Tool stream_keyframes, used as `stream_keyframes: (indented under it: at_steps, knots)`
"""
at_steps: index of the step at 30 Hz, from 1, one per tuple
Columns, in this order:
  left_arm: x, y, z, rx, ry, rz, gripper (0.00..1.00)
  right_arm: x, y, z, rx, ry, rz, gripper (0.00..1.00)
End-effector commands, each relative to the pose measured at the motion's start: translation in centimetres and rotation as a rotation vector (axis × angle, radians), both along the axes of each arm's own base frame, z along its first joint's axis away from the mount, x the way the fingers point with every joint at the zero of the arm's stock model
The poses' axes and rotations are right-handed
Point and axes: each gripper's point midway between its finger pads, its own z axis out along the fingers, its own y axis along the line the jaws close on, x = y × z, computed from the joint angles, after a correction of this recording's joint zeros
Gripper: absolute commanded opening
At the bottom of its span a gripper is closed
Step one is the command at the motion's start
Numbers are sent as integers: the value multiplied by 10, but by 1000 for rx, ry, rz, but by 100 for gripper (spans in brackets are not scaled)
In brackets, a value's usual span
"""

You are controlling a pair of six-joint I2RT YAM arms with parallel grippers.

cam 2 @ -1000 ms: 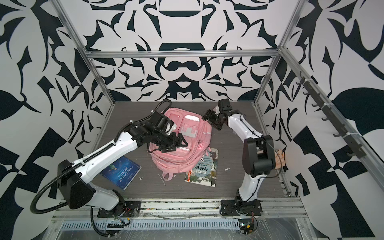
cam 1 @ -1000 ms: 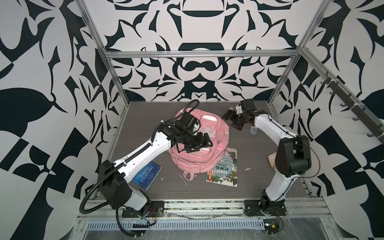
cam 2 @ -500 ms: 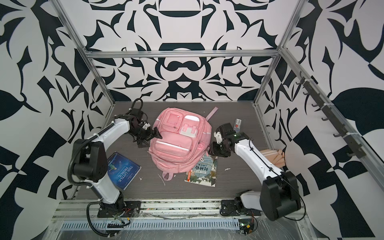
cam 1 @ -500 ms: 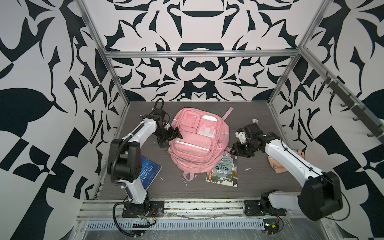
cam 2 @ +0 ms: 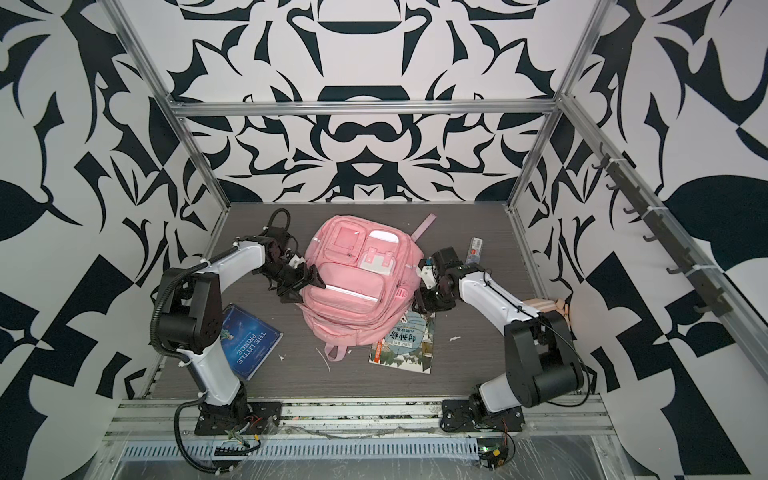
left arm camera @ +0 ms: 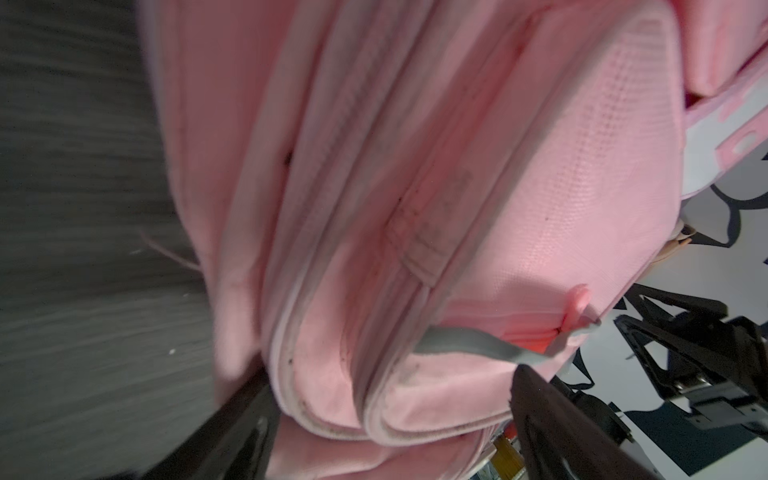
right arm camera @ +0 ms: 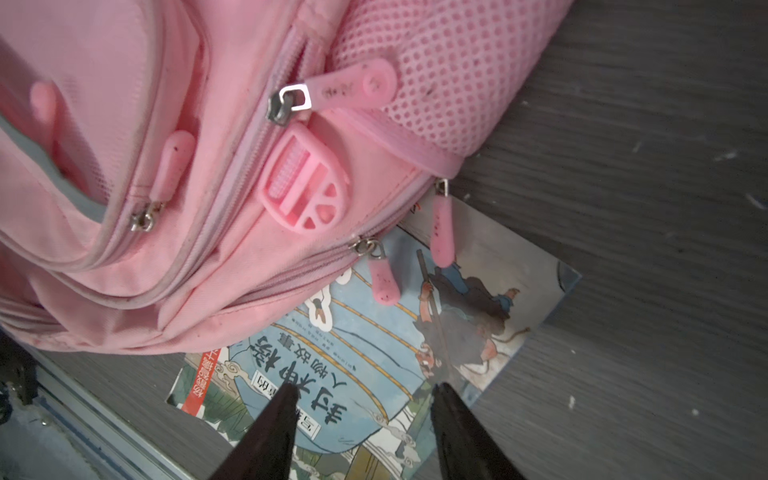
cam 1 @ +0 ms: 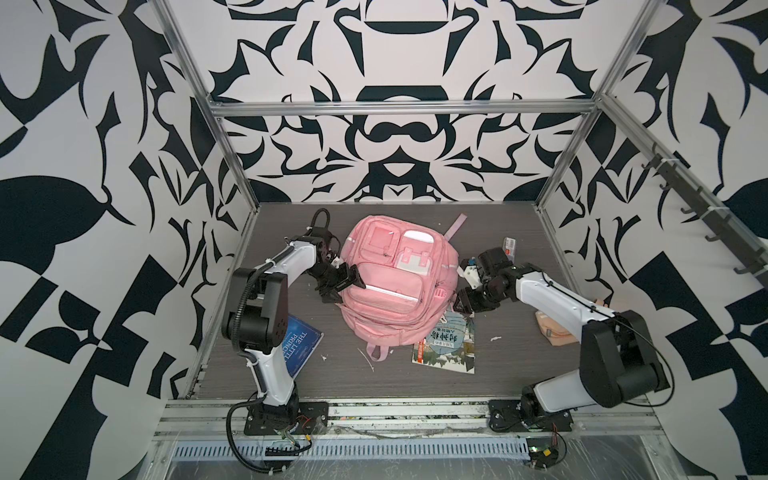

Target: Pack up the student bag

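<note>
Trouble lies with our left hand (cam 1: 344,286), spread wide astride an edge of the student bag (cam 1: 386,291): closing there could bunch loose fabric and drag it. Our right hand (right arm camera: 365,388) hovers apart, empty, over the picture book (cam 1: 446,345). Soft, pink, zips seemingly closed, the bag lies mid-tabletop (cam 1: 374,388), overlapping that book.

Bright, even light with soft shadows; top views sharp. Left wrist view smears the bag (left arm camera: 457,166); right wrist crisp.
</note>
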Motion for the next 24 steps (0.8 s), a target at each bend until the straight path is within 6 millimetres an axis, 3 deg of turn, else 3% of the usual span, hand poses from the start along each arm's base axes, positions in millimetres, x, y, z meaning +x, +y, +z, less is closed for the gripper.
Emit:
stream_keyframes:
  at_steps: [1, 17, 24]
  knots:
    - [-1, -4, 3, -46, 18, 1, 86, 20, 10, 12, 34, -82, 58, 49]
    - [0, 7, 6, -48, 54, -9, 86, 30, 15, -24, 23, -55, 124, 39]
    - [8, 17, 10, -60, 48, 4, 96, 35, 16, -32, 7, -61, 133, 40]
